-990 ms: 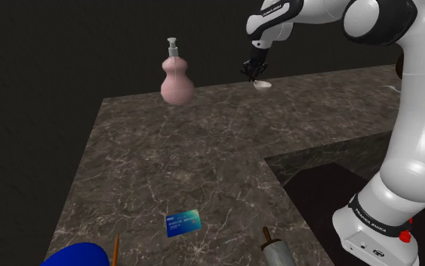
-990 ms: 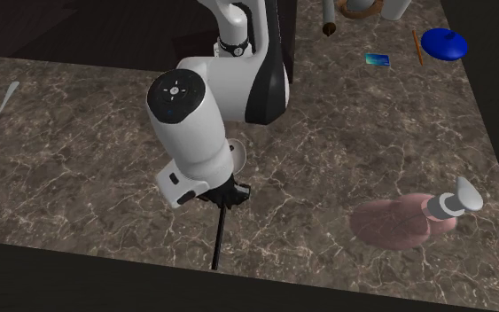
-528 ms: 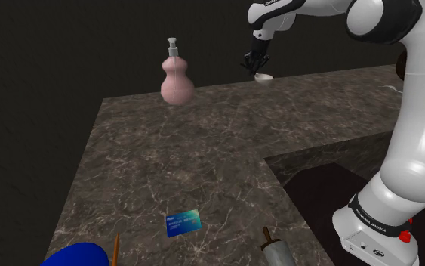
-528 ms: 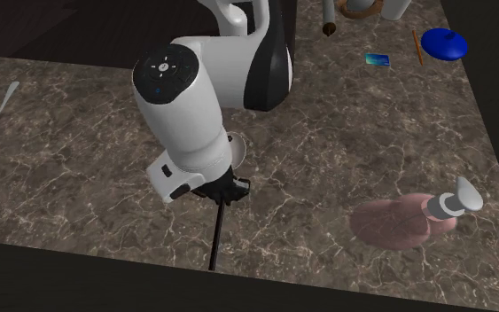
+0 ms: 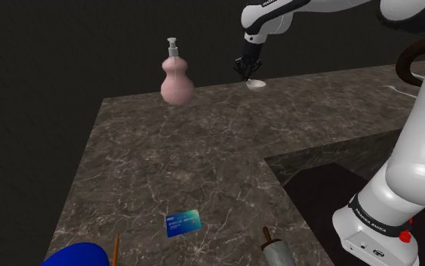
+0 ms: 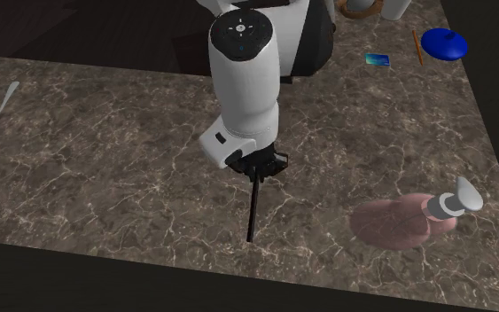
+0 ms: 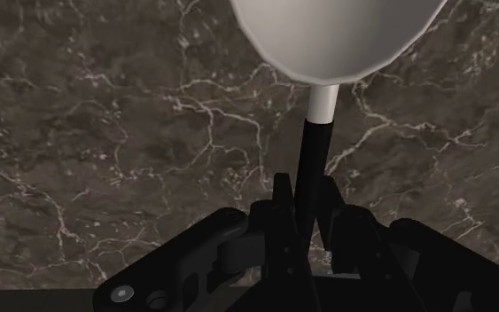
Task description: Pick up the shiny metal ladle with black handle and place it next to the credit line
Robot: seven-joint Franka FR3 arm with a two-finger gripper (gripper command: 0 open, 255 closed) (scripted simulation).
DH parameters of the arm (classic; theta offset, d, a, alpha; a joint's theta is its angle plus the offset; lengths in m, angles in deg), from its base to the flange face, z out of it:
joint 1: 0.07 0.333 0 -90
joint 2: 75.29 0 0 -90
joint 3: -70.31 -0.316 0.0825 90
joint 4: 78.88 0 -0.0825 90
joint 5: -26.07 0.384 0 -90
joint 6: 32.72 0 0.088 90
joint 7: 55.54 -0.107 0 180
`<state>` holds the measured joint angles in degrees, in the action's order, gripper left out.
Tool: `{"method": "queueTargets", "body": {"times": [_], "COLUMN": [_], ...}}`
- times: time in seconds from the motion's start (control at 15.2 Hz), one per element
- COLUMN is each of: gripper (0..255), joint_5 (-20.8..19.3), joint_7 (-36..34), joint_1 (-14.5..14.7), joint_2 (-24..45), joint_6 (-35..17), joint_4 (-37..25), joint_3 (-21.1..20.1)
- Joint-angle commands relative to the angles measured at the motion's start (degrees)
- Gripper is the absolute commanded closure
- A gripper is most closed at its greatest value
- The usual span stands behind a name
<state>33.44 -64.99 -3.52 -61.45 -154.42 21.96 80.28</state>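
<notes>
Dark white-veined marble counter, pink bottle, blue card, black-handled pale ladle

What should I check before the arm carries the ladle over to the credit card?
1. Pincer shut on the ladle's black handle: ok.
2. Ladle clear of the countertop: cannot tell.
3. Credit card in sight, lying flat on the countertop: ok.
4. Bare countertop beside the card for setting the ladle down: ok.
5. Pink soap dispenser off the likely path: ok; it stands apart, to the shoulder view's left of the pincer.
6. Rolling pin apart from the card: ok, though close enough to watch.
</notes>
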Motion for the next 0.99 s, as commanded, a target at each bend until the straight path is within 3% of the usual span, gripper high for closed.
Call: {"method": "queueTargets", "body": {"times": [0.0,0.92], "gripper": [255,255], "joint_5": [-0.96,-5.90], "joint_7": [-2.71,-22.47], "joint_1": [1.74,12.05], "joint_2": [-2.47,-12.76], "joint_6": [-0.84,-4.94], "joint_4": [3.06,16.44], "joint_3": [-0.66,-8.10]}}
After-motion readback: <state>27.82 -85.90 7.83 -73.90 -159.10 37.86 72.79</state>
